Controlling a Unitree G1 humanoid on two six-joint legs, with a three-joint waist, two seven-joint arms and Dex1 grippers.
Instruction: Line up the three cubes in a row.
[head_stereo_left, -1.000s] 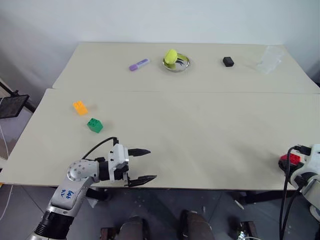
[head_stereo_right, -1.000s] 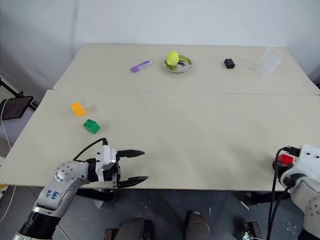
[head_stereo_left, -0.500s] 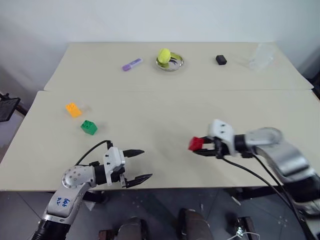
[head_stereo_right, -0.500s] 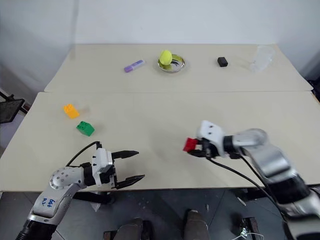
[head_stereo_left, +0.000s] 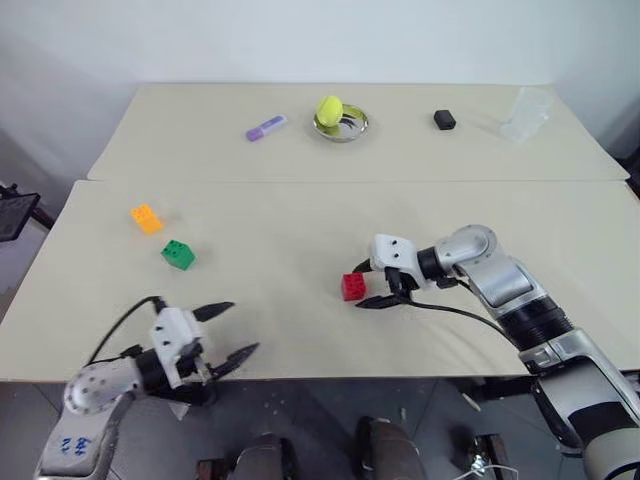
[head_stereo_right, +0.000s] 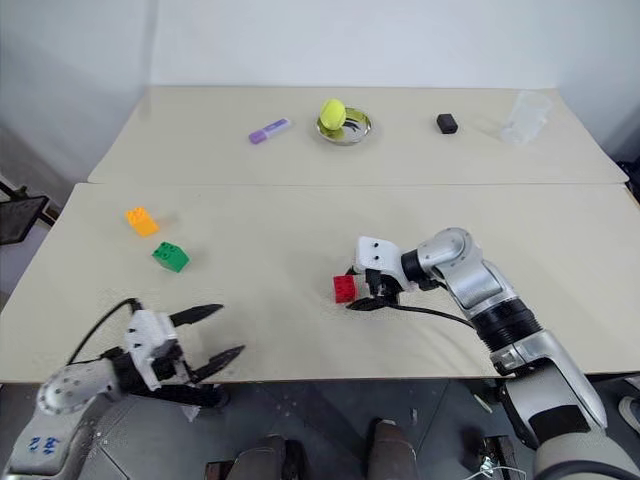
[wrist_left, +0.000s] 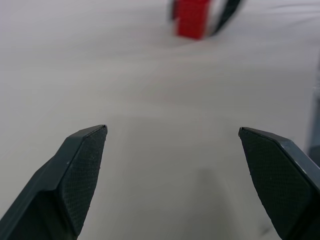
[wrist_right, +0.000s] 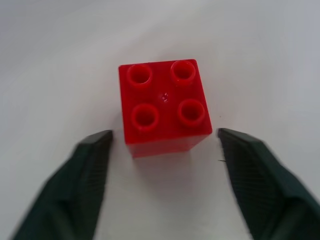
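Releasing red cube (wrist_right: 164, 106) on table (head_stereo_left: 300, 230); my right gripper (wrist_right: 162, 165) fingers apart, clear of sides. Back straight off, no nudge. Green cube (head_stereo_left: 178, 254), orange-yellow cube (head_stereo_left: 146, 217) well apart.

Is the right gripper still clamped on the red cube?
No. In the right wrist view the right gripper is open, and the red cube sits on the table with gaps at both sides.
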